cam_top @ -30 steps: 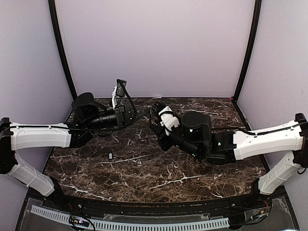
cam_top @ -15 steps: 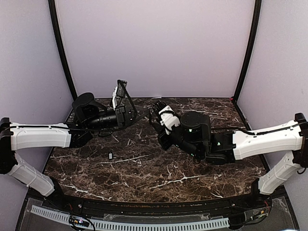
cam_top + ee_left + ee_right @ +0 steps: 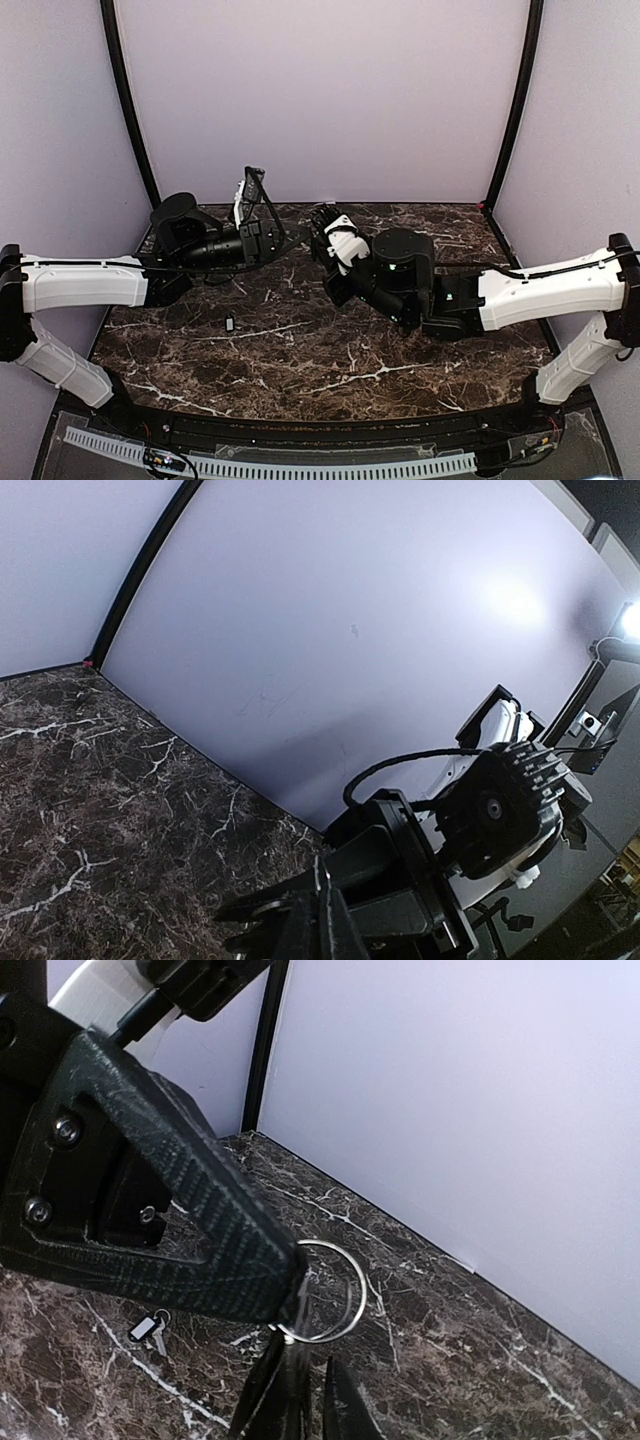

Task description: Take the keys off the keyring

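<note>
Right wrist view: the keyring (image 3: 358,1290) hangs in mid-air above the marble table (image 3: 450,1360). Its silvery loop sticks out from the tip of my left pincer (image 3: 292,1282), whose ribbed black finger is clamped tight on the wire. My right pincer (image 3: 310,1365) comes up just beneath the loop, its two dark tips drawn close with only a slit between them. Whether they nip the wire or anything hanging from it, I cannot tell. A loose key (image 3: 148,1328) lies flat on the table to the left, well apart from the ring. In the top external view my two pincers meet over the far middle of the table, the left reaching in from the left and the right from the right. The loose key lies left of centre, nearer than my left arm.
</note>
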`<state>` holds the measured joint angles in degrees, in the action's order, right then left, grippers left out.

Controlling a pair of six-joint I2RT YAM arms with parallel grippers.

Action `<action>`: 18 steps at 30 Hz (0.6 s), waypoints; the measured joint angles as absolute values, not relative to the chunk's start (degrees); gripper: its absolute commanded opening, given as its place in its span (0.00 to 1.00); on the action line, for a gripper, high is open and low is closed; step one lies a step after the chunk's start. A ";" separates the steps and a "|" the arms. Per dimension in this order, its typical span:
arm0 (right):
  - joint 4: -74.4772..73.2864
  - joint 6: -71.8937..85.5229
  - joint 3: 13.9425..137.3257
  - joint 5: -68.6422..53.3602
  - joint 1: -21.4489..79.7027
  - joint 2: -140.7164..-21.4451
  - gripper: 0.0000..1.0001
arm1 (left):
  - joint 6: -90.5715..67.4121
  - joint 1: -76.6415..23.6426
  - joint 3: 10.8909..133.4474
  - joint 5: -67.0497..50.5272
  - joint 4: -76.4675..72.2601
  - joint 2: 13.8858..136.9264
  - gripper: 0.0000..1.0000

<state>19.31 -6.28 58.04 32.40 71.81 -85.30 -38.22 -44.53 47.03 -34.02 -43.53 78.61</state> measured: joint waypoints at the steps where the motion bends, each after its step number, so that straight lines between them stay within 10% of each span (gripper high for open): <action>1: 19.35 -6.48 58.08 32.47 71.81 -85.32 0.03 | -38.22 -44.53 47.03 -34.02 -43.53 78.61 0.00; 18: 19.75 -6.81 58.15 33.50 71.85 -85.30 0.00 | -38.19 -44.53 47.03 -34.15 -43.40 78.61 0.00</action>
